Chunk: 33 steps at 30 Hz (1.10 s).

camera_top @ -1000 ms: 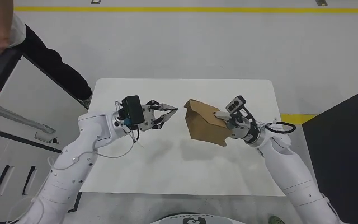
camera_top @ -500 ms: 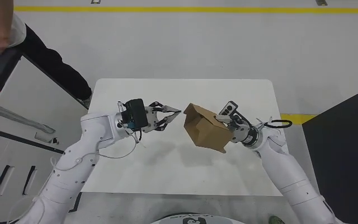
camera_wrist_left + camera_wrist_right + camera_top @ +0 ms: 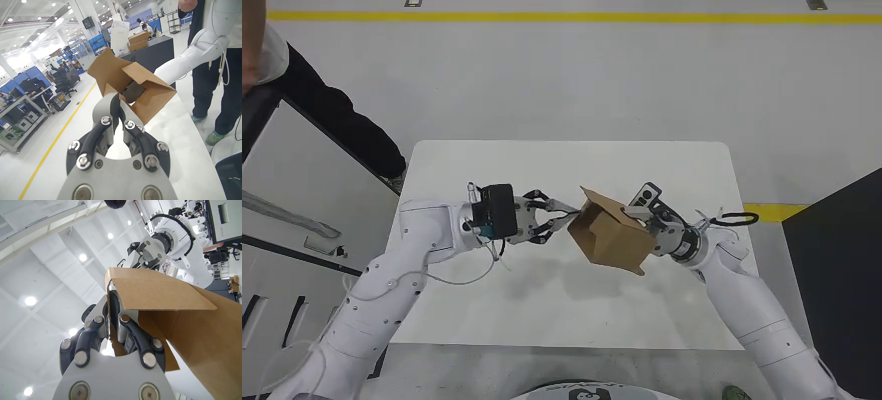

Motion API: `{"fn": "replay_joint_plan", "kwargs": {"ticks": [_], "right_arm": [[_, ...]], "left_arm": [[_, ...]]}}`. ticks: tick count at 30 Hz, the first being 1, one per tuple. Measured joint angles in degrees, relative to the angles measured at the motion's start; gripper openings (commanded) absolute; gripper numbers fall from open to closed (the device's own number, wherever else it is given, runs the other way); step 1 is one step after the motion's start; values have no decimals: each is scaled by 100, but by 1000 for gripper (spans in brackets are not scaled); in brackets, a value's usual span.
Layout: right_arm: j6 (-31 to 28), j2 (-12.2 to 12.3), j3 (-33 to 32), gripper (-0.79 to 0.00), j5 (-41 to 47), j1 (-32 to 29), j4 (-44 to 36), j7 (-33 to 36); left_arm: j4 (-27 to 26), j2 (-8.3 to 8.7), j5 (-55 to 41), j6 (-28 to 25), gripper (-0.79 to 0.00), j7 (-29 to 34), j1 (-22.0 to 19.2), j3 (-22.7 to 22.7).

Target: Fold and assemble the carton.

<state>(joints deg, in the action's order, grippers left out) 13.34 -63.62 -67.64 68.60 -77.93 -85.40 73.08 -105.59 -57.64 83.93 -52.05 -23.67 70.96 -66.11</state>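
The left fingers (image 3: 103, 111) are arriving at the carton (image 3: 610, 235). A second ago they were spread wide and well apart from it. Now they are drawn almost together at its open end, and the edge of a small flap (image 3: 109, 90) is sitting at their tips, but they are not pinching it. Over the same second the right arm has been tipping the brown carton and keeping it roughly in place.

The right fingers (image 3: 114, 308) are clamping tight on a side wall at the far end, with one finger inside the cardboard and one outside. The carton is hanging from the right fingers, lifted off the white desk (image 3: 492, 300).

For the task this is looking like a handover from holding to folding: with only the far end gripped, the left side seems ready to turn that flap inward (the other flaps are standing loose and unfolded).

The carton's open mouth is facing the left fingers. Inside, a dark shape (image 3: 134, 91) is showing, probably the right arm's inner finger. No goods are showing in there.
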Motion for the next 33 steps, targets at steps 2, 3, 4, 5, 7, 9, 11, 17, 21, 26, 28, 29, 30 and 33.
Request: {"fn": "replay_joint_plan", "kwargs": {"ticks": [2,3,4,5,7,9,11,17,21,26,28,29,30,33], "right_arm": [[0,-4,0,-785,-10,3,4,-22],[-1,-6,2,-785,-14,3,4,-26],[-2,-8,8,-785,-26,3,5,-28],[-3,-10,14,-785,-40,3,5,-26],[-6,-14,25,-785,-65,2,5,-14],[-14,-14,29,-785,-105,6,4,15],[-42,-16,24,-785,-129,9,11,45],[-112,-23,12,-785,-168,5,11,102],[-152,-31,9,-785,-157,4,3,124],[-178,-41,0,-785,-141,4,-3,111],[-195,-44,-11,-785,-137,3,5,92],[-203,-45,-15,-785,-137,2,9,86],[-208,-47,-17,-785,-137,0,11,84],[-212,-53,-18,-785,-131,-3,12,86]], "left_arm": [[-20,3,56,-18,-785,-36,-5,14],[-27,3,76,-28,-785,-52,-7,22],[-28,3,80,-40,-785,-87,-6,36],[-21,1,55,-48,-785,-126,-5,48],[-18,-1,67,-63,-785,-153,-29,68],[-10,-2,89,-61,-785,-160,-42,83],[1,-3,116,-51,-785,-162,-57,98],[43,-15,168,-76,-785,-186,-111,203],[55,-24,204,-112,-785,-189,-142,294],[86,-25,226,-84,-785,-208,-185,299],[110,-20,210,-42,-785,-218,-188,254],[113,-17,208,-35,-785,-217,-186,239],[112,-14,208,-31,-785,-214,-182,227],[98,-9,202,-44,-785,-211,-159,225]]}}
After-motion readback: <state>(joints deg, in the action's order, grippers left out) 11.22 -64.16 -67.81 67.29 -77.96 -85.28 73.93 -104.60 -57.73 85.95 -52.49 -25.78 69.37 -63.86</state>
